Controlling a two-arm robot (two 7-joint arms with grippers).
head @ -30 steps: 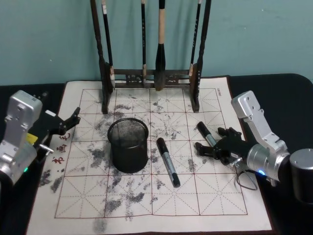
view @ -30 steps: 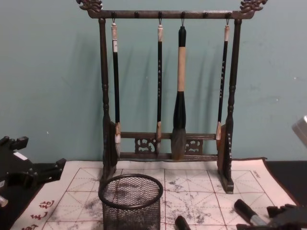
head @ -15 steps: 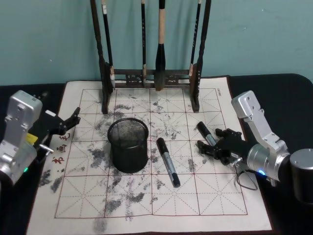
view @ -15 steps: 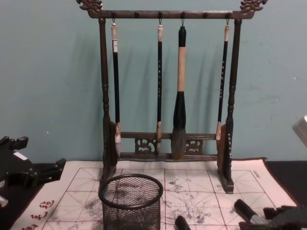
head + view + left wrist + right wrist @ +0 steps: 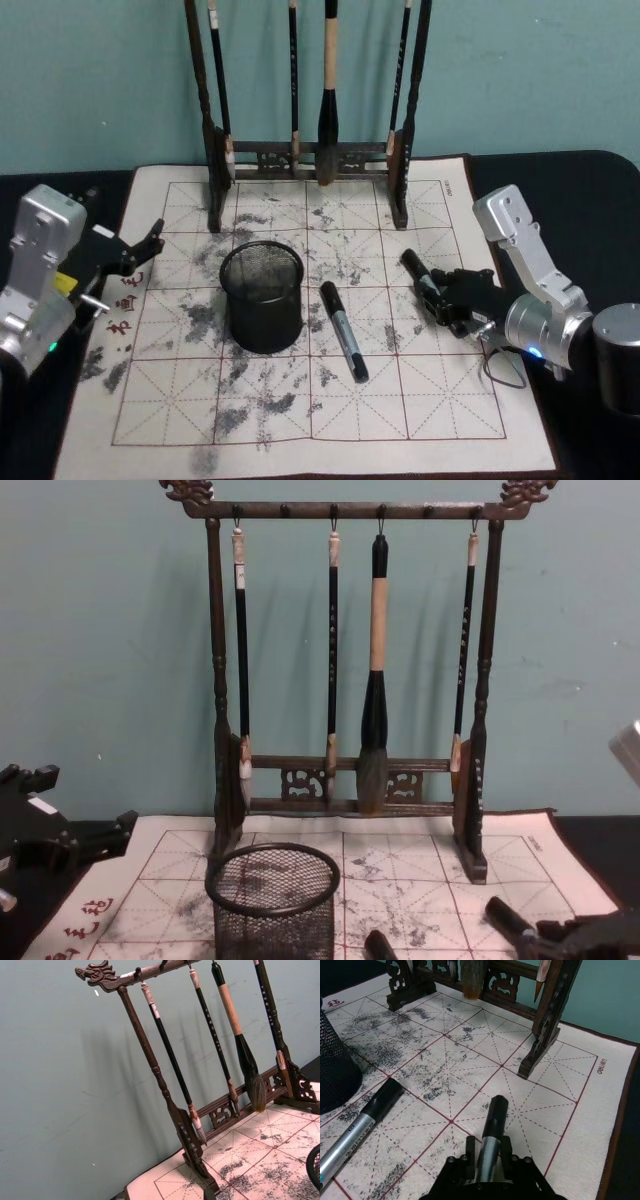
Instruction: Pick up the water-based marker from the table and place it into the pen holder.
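One water-based marker (image 5: pixel 416 270) lies on the ink-stained mat (image 5: pixel 450 400) at 3 o'clock from the pen holder (image 5: pixel 262 297), barrel clamped by the right gripper (image 5: pixel 440 293), cap jutting toward 11 o'clock. A second marker (image 5: pixel 343 330) rests between them. The left gripper (image 5: pixel 140 252) idles, fingers spread, at 9 o'clock.

Calligraphy workspace, brush rack (image 5: pixel 215 680) hung with brushes (image 5: pixel 378 630), ink-stained gridded mat (image 5: pixel 400 400), teal wall (image 5: pixel 530 70)

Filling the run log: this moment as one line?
phase: grasp | right gripper: jaws shut on right marker, lying on mat | left gripper: parked, mat's left edge | pen holder: empty
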